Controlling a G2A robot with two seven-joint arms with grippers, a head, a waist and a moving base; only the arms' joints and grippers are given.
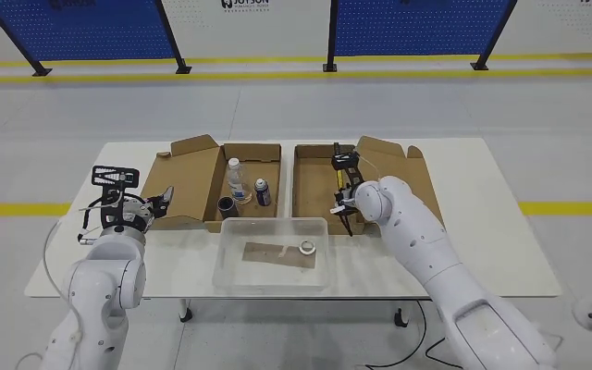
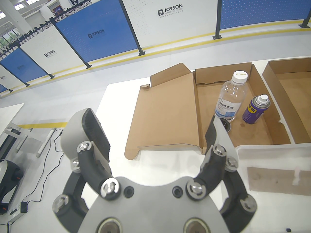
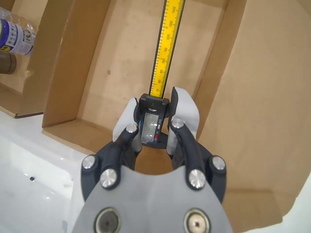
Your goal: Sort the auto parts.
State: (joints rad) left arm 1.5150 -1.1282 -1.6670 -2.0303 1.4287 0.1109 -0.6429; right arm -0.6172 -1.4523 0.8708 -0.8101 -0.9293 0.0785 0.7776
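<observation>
My right gripper (image 3: 153, 100) is shut on a digital caliper (image 3: 167, 39) with a yellow scale, gripping its black display head. The caliper points into the right cardboard box (image 3: 97, 56) and hangs above its floor. From above, the right gripper (image 1: 345, 199) and caliper (image 1: 344, 166) sit over that box's right side. My left gripper (image 2: 155, 127) is open and holds nothing, above the table's left end near the left box's flap (image 2: 165, 112). The left box (image 1: 250, 180) holds a water bottle (image 2: 230, 96), a blue spray can (image 2: 255, 109) and a dark cylinder (image 1: 227, 205).
A clear plastic bin (image 1: 231, 264) stands at the table's front centre, holding a brown sheet (image 1: 277, 253) and a small white ring (image 1: 307, 247). Box flaps spread outward on both sides. Blue and white fence panels stand beyond the table.
</observation>
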